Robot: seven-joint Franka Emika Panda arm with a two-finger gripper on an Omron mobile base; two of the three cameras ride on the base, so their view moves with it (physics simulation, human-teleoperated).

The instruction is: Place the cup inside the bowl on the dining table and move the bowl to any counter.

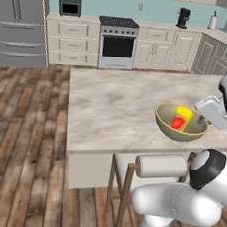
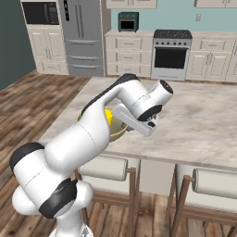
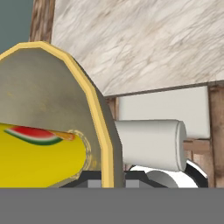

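We see the gripper at the right rim of the bowl, and its fingers are nearly together and clenched on that rim; in the hand view the yellowish rim runs down to where the finger tips are, w/ the bowl wall on both sides of it. In the right base view the bowl is mostly covered by the arm's own link, so from there we cannot tell the grip.

The cup lies inside the bowl, yellow w/ the red patch to the front; one cup, one bowl. In the hand view the cup shows a watermelon picture on its side.

The bowl is over the dining table, near the front edge and toward the front left corner. If it touches the top or is a bit lifted, we cannot tell. The table top to the left and behind the bowl is bare, much open room there.

Below the front edge we count two stools w/ roll-shaped backs. The counter runs along the teal wall, well apart, w/ one stove between cabinets and one fridge at the left.
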